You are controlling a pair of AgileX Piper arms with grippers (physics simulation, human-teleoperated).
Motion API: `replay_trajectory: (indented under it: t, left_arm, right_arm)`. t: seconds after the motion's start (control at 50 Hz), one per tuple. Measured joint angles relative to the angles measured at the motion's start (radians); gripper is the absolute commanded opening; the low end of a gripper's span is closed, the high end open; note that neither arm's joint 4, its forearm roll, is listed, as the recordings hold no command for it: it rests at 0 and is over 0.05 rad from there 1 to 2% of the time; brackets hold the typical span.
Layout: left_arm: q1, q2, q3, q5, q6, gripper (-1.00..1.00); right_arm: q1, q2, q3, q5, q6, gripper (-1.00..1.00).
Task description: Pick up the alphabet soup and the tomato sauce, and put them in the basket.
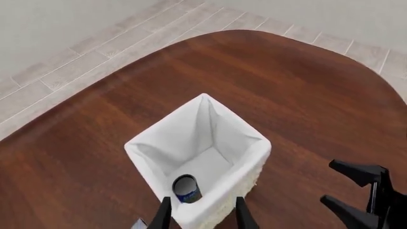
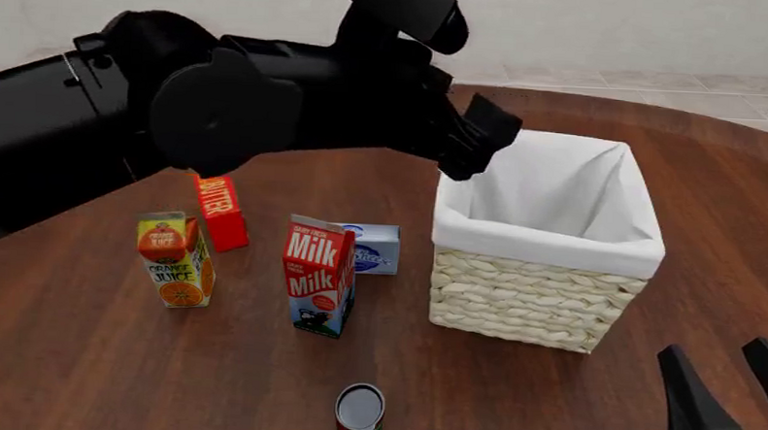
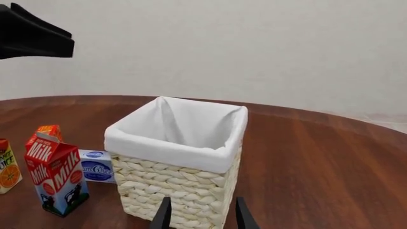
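The alphabet soup [image 1: 186, 189] already lies in the basket [image 2: 546, 243], directly below our left gripper [image 1: 199, 213], whose fingers are spread and empty. The tomato sauce [image 2: 360, 414] stands on the table, off to the left of our right gripper [image 2: 729, 390], also open and holding nothing. Our worry: reaching across, that arm could topple the can or clip the basket's wicker corner.

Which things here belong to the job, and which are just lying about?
Job:
alphabet soup, already inside the basket
tomato sauce, standing on the table

Lying about:
milk carton
orange juice carton
red box
blue-and-white box
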Motion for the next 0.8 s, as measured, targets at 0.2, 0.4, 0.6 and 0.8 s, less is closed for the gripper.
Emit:
replay_trajectory:
  t: [0.2,0.4,0.6,0.8]
  left_arm:
    - [-0.002,-0.043,0.040,0.025,-0.003,1.00]
    - [-0.006,-0.074,0.083,0.039,-0.008,1.00]
    - [-0.005,-0.090,0.121,0.048,-0.014,1.00]
    - [-0.006,-0.102,0.158,0.059,-0.023,1.00]
  right_arm:
    - [0.005,0.000,0.001,0.001,-0.006,1.00]
    - [0.013,0.000,0.001,0.003,-0.012,1.00]
    - [0.020,0.000,0.002,0.004,-0.016,1.00]
    - [0.022,0.000,0.002,0.005,-0.020,1.00]
